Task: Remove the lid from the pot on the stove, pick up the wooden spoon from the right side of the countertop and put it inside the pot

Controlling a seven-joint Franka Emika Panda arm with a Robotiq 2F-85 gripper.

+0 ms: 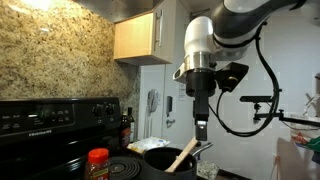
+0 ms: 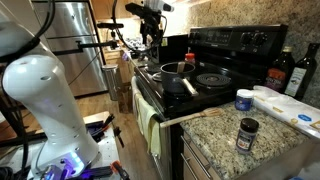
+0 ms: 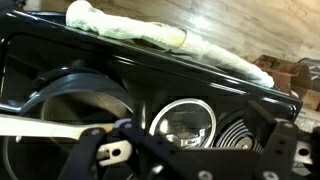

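Granite counter and backsplash frame the black stove (image 2: 222, 45). Above it the gripper (image 1: 201, 135) hangs with its jaws spread wide and empty, as the wrist view shows. Just below, the spoon (image 1: 182, 155) leans in the pot (image 1: 160, 158), its handle over the rim. The lid (image 3: 185, 122) lies on the cooktop just beside the pot. Both steps look done, so the next move calls only for a straight lift clear without knocking the spoon's handle.

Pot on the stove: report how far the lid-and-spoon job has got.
Done: the lid lies off the pot, on the stove beside it; the wooden spoon rests in the pot. In hand: nothing, the gripper hangs empty above. Left: nothing visible.
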